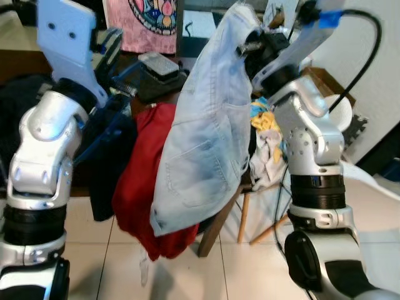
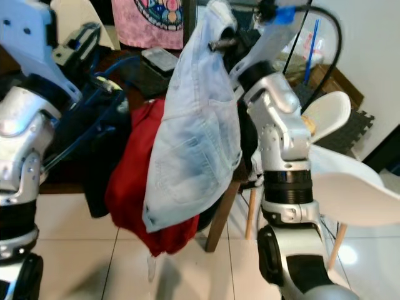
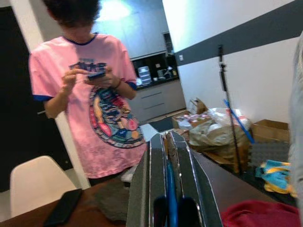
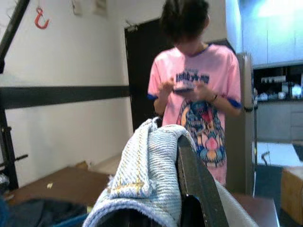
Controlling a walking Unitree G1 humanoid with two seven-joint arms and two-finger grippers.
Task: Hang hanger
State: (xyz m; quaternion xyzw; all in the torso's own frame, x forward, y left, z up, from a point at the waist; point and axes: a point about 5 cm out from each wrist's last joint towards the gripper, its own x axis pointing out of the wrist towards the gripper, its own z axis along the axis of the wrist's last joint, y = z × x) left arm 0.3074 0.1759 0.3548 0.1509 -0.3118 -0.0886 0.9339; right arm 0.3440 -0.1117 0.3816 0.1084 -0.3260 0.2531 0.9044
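My left gripper is raised over the table's left side, shut on a thin blue hanger that slopes down across a dark garment. In the left wrist view the blue hanger runs between the closed fingers. My right gripper is held high at the upper middle, shut on the top of a pale blue denim garment, which hangs down in front of the table. In the right wrist view the denim garment drapes over one black finger.
A red garment and dark clothes hang off the brown table. A person in a pink shirt stands behind the table holding a phone. White chairs stand at my right. A red hook hangs on the wall.
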